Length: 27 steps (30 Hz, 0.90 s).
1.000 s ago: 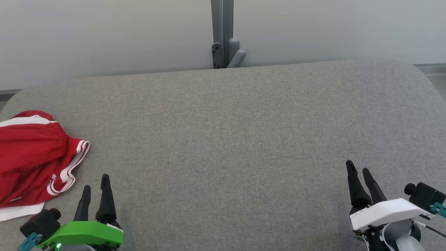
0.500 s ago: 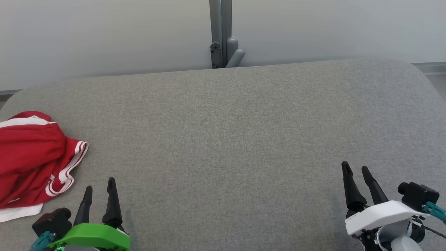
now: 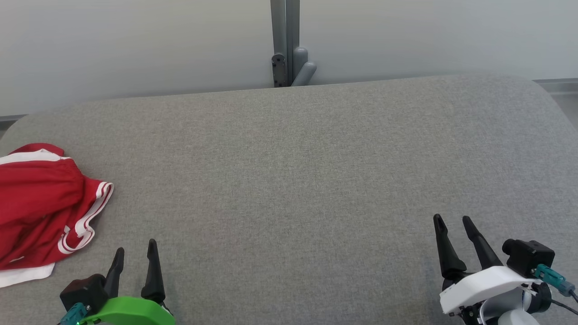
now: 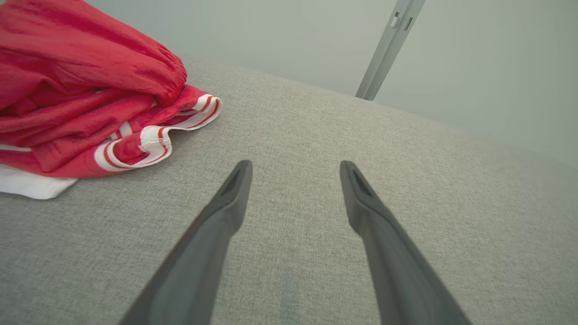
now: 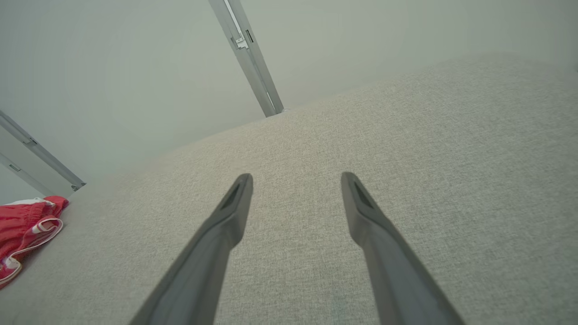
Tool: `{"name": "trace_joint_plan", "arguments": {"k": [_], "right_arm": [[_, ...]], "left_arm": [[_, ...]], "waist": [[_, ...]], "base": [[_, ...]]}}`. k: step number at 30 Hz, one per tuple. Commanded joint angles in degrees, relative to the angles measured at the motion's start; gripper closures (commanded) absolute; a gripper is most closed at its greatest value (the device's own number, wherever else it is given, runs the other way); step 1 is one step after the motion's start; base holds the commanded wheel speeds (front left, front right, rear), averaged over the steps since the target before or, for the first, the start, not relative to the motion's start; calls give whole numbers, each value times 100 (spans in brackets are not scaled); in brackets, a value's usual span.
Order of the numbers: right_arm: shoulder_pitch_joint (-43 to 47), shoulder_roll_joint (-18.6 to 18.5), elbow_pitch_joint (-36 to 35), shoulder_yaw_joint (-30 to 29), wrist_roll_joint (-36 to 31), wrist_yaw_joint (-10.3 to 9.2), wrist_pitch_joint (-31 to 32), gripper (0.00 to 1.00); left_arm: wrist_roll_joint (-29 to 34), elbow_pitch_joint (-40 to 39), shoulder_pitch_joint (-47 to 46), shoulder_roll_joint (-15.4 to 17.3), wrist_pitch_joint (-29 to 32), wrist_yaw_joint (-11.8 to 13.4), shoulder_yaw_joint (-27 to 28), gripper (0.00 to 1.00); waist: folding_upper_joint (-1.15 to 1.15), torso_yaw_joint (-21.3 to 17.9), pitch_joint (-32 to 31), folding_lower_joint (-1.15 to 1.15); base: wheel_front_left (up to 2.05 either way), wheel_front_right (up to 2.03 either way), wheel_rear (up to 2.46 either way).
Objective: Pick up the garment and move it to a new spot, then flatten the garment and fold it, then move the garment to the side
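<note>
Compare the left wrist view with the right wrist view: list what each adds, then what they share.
Left wrist view: the open left tool, and the red garment close up, showing its gathered waistband and a white layer beneath it.
Right wrist view: the open right tool, and extra grey rails at the far left.
Shared: the garment lying on the grey cushion, apart from either tool, the pale wall and a grey post.
</note>
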Motion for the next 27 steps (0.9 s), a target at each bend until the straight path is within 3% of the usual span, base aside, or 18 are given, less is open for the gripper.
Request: {"name": "trace_joint_plan", "arguments": {"k": [1,27], "right_arm": [[11,-50,-12,34,-204,3,-68,0],[147,53,-133,-203,-1530,3,-377,0]], "left_arm": [[211,-11,23,59,-67,31,2,0],[1319,-157,151,46,-359,103,58,0]], "waist": [[39,1,4,0],[50,-46,12,0]], "base": [[0,0,0],[0,0,0]]}}
